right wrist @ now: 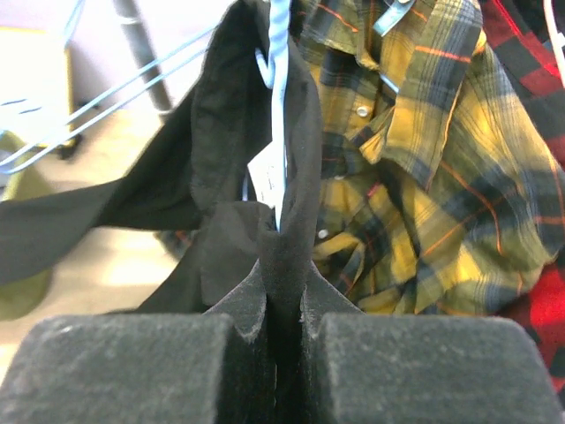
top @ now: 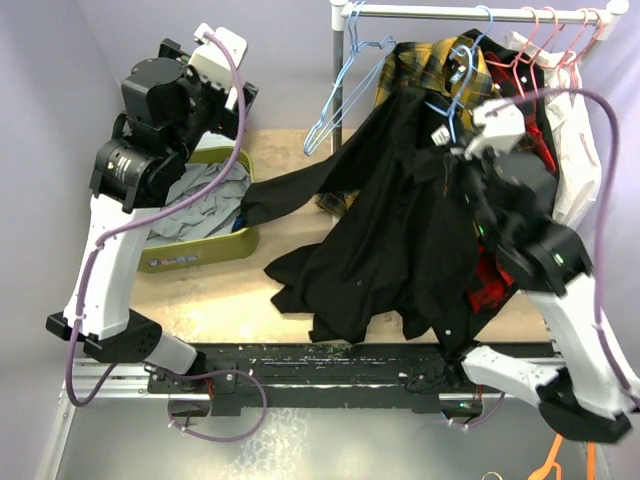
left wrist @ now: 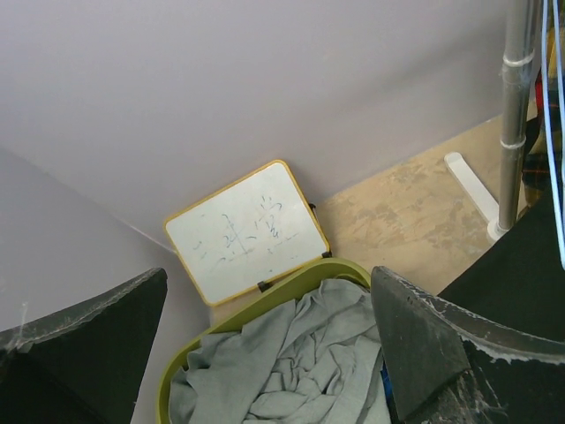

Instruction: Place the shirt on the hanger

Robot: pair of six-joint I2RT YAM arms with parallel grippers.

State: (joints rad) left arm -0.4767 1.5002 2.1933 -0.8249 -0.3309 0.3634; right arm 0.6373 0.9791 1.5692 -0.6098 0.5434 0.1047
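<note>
- While the right arm reaches up toward the rail point(top: 450, 12), the right gripper point(right wrist: 282, 322) pinches the shirt point(top: 400, 230) at its collar, just under the hanger point(right wrist: 279, 79); the shirt drapes down onto the table point(top: 200, 295).
- Left gripper point(left wrist: 265, 344) hovers above the bin point(top: 200, 258), fingers spread apart.
- Bin holds a crumpled grey garment point(left wrist: 300, 353).

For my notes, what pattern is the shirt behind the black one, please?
A yellow-and-black plaid shirt, clearest in the right wrist view.
</note>
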